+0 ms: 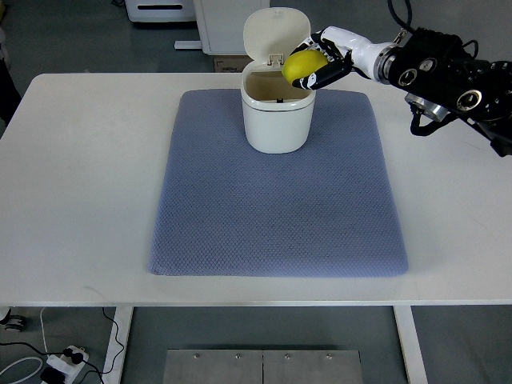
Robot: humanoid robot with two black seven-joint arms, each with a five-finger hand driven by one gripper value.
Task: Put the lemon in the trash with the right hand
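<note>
A yellow lemon (305,66) is held in my right hand (319,64), whose fingers are shut around it. The hand hovers over the right side of the rim of a small white trash bin (277,120). The bin's lid (274,34) stands flipped up at the back, so the opening shows. The bin sits at the far middle of a blue-grey mat (276,208). My right arm (436,72) comes in from the upper right. The left arm does not show.
The mat lies on a white table (80,176). Beyond the table's far edge stand white cabinets (232,20) and a cardboard box (230,62). Cables and a power strip (60,364) lie on the floor at the lower left.
</note>
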